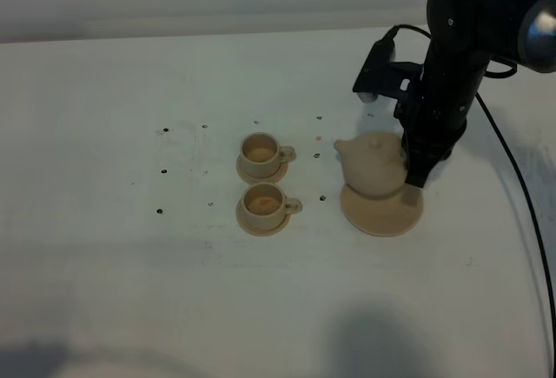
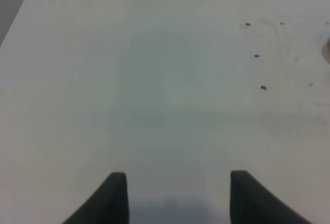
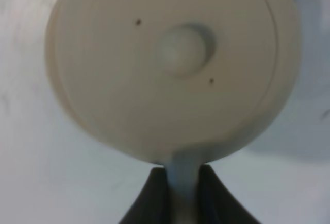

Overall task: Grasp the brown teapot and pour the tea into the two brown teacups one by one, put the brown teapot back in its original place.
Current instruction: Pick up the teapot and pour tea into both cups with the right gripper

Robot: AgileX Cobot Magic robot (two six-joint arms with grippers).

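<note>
White table (image 1: 130,265) | right gripper (image 3: 184,176) clamped on brown teapot (image 1: 372,165) handle | left gripper (image 2: 178,193) open, empty

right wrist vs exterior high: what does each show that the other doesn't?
Right wrist only: the right tool shut on the handle of the teapot, and the lid knob from above. Exterior high only: the near teacup, the far teacup, the spout, the big saucer under the teapot. Both: the teapot and the right tool.
</note>
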